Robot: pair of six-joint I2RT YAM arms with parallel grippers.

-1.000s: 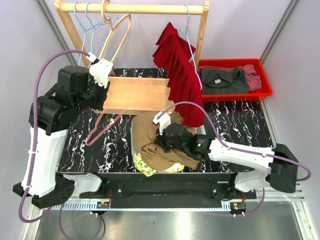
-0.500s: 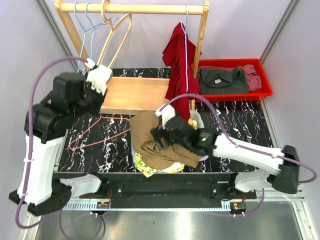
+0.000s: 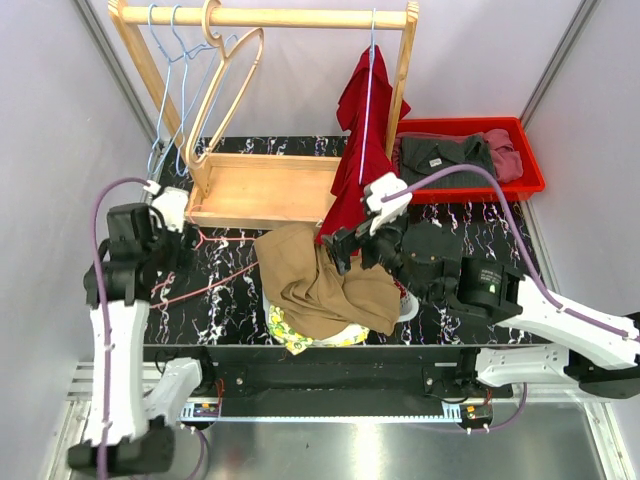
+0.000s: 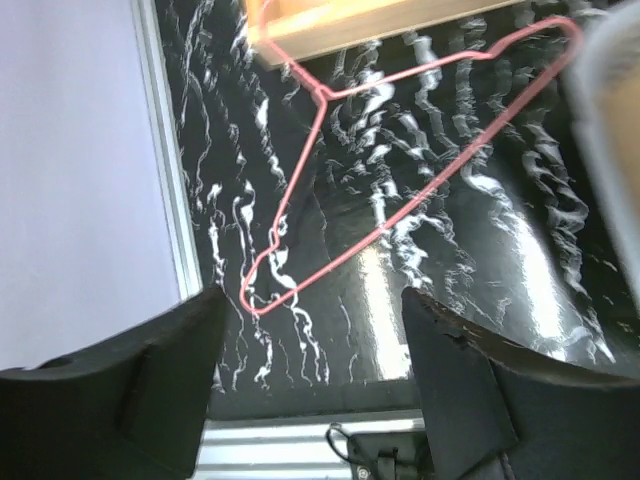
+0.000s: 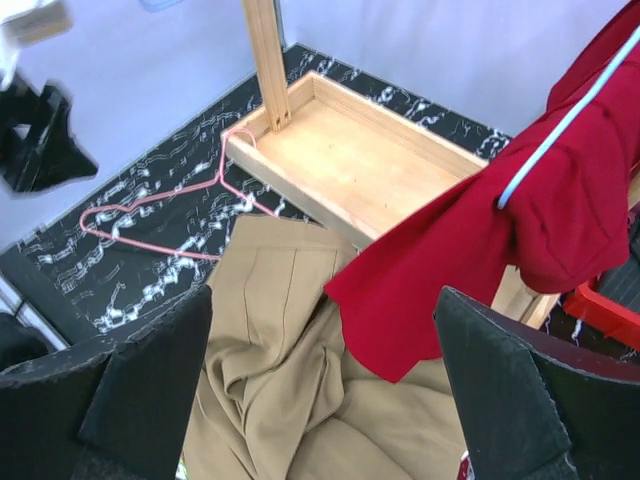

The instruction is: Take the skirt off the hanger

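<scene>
The tan skirt [image 3: 310, 285] lies crumpled on a pile at the table's front centre, off its hanger; it also fills the lower part of the right wrist view [image 5: 290, 370]. The pink wire hanger [image 3: 205, 286] lies bare and flat on the black marbled table to the skirt's left [image 4: 322, 95] [image 5: 150, 245]. My left gripper [image 3: 165, 240] [image 4: 312, 295] hangs open above the table's left side, empty, with the hanger's tip just beyond its fingers. Also open and empty, my right gripper [image 3: 350, 245] [image 5: 325, 295] hovers above the skirt.
A red garment [image 3: 360, 140] on a blue hanger hangs from the wooden rack's rail, its hem close to my right gripper. The rack's wooden base tray [image 3: 265, 190] sits behind the skirt. Spare hangers [image 3: 225, 80] hang at the left. A red bin [image 3: 530, 185] of clothes stands at the back right.
My left gripper opened and let go of the pink hanger, which dropped flat onto the table, and that arm swung toward the front left. My right gripper opened, released the skirt and rose.
</scene>
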